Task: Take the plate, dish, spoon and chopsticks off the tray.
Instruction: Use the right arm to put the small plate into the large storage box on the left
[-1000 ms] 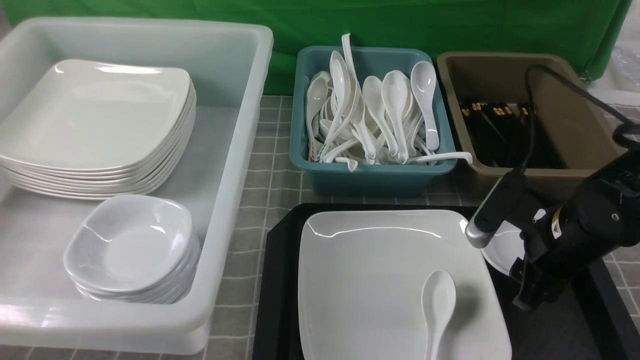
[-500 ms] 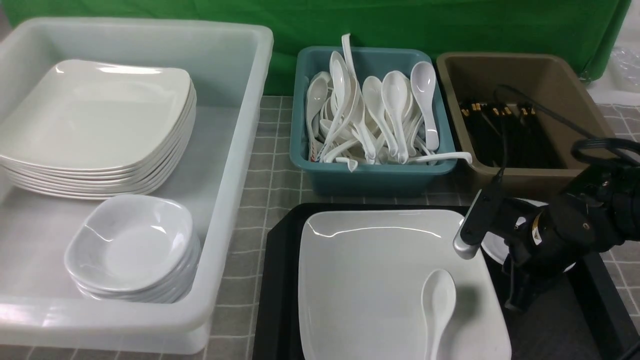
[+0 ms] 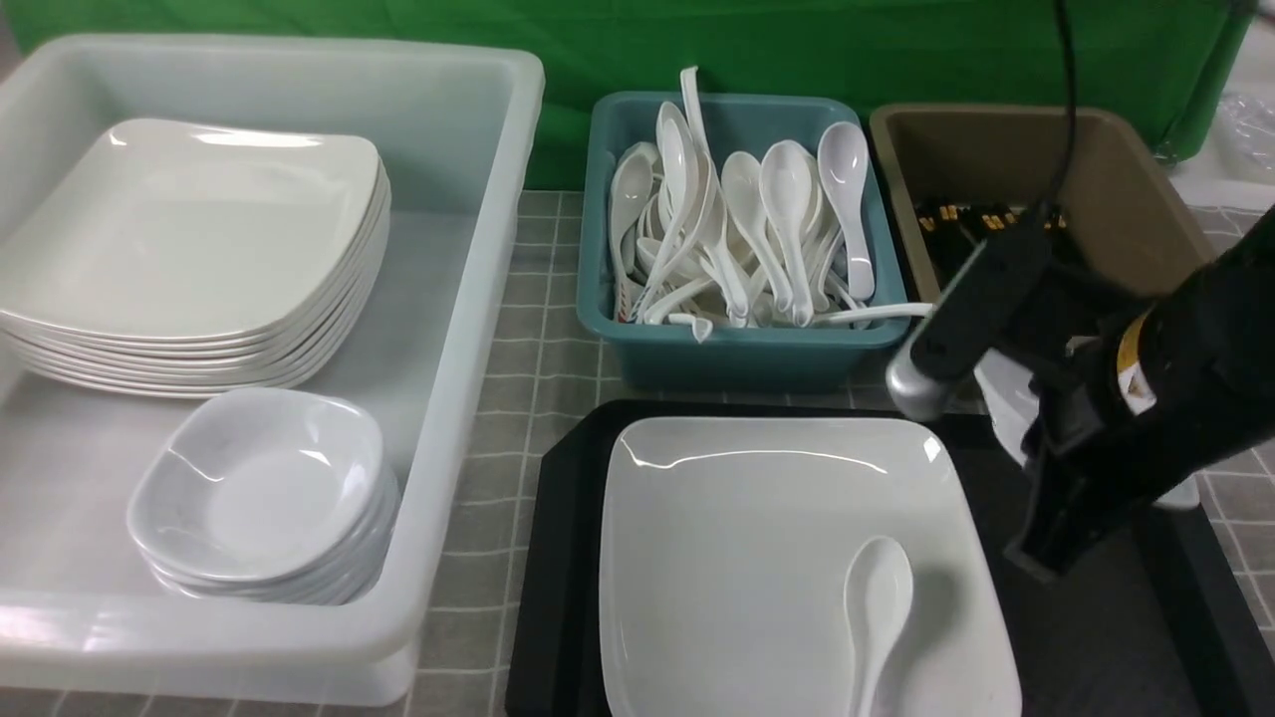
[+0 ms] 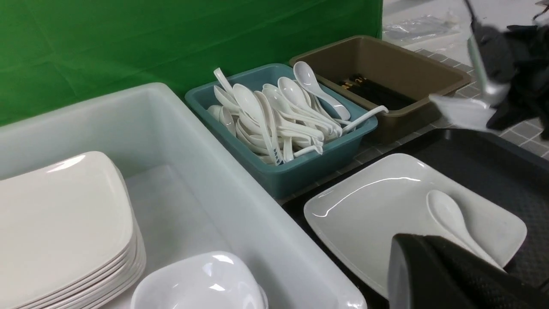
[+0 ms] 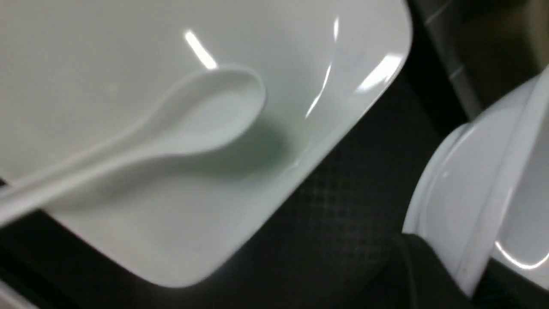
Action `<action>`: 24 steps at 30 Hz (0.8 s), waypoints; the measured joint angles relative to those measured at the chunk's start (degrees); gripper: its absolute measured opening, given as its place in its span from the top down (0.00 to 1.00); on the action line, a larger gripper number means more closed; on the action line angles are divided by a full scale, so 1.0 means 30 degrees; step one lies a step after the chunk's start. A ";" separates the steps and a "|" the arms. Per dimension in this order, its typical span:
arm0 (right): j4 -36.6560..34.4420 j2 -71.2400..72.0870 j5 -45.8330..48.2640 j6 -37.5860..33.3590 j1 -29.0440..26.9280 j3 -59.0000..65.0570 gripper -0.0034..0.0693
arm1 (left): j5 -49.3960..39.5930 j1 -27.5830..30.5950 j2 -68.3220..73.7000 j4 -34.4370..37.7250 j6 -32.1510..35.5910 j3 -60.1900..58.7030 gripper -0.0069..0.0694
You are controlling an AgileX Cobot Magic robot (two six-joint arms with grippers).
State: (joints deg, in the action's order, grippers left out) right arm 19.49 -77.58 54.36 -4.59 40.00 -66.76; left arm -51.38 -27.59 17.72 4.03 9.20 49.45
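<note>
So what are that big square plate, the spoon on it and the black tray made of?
Plate: glossy white, glazed ceramic or melamine; sharp light streaks. Soup spoon: same glossy white look. Tray: likely matte black plastic, showing fine diamond texturing.

Lit brightly and evenly from above. Glare streaks along the far rim of the plate [image 3: 737,578], soft shadow just right of the spoon [image 3: 877,597] lying on it. Blurred throughout the right wrist view.
</note>
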 joint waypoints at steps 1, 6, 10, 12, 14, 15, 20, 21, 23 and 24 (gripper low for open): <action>-0.0136 0.0098 0.0066 0.0169 0.0322 -0.0368 0.87 | -0.0037 0.0000 0.0000 -0.0038 0.0000 0.0000 0.89; -0.2114 -0.0809 -0.1007 0.0900 0.4698 -0.5019 0.87 | -0.0970 0.0000 -0.0084 -0.2657 -0.0870 0.0000 0.89; -0.2540 -0.4181 -0.2595 0.0496 0.7712 -0.8884 0.87 | -0.2060 0.0000 -0.1116 -0.6324 -0.3403 0.0000 0.89; -0.2627 -0.6530 -0.2933 -0.0022 0.8825 -1.0837 0.87 | -0.2483 0.0000 -0.1879 -0.6757 -0.3806 0.0000 0.89; -0.2721 -0.8718 -0.2920 -0.0754 0.9535 -1.3076 0.87 | -0.3060 0.0000 -0.2596 -0.6783 -0.4018 0.0017 0.89; -0.2747 -0.9672 -0.2770 -0.1030 0.9764 -1.3974 0.87 | -0.3269 0.0000 -0.2874 -0.6763 -0.4055 0.0017 0.89; -0.2285 -1.4959 -0.1802 -0.2067 1.0161 -1.9056 0.87 | -0.4174 0.0000 -0.3881 -0.6611 -0.4215 0.0017 0.89; -0.1839 -1.5862 -0.1720 -0.2332 1.0143 -1.9882 0.87 | -0.4218 0.0000 -0.3924 -0.6611 -0.4126 0.0017 0.89; -0.1269 -1.6799 -0.1676 -0.2492 1.0125 -2.0644 0.86 | -0.4218 0.0000 -0.3924 -0.6605 -0.3767 0.0017 0.89; -0.0922 -1.7248 -0.1620 -0.2537 1.0104 -2.0953 0.85 | -0.4218 0.0000 -0.3924 -0.6605 -0.3592 0.0017 0.89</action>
State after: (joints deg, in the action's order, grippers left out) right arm 16.73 -129.33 49.50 -12.20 70.32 -129.62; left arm -64.03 -27.59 5.95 -15.79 -1.57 49.50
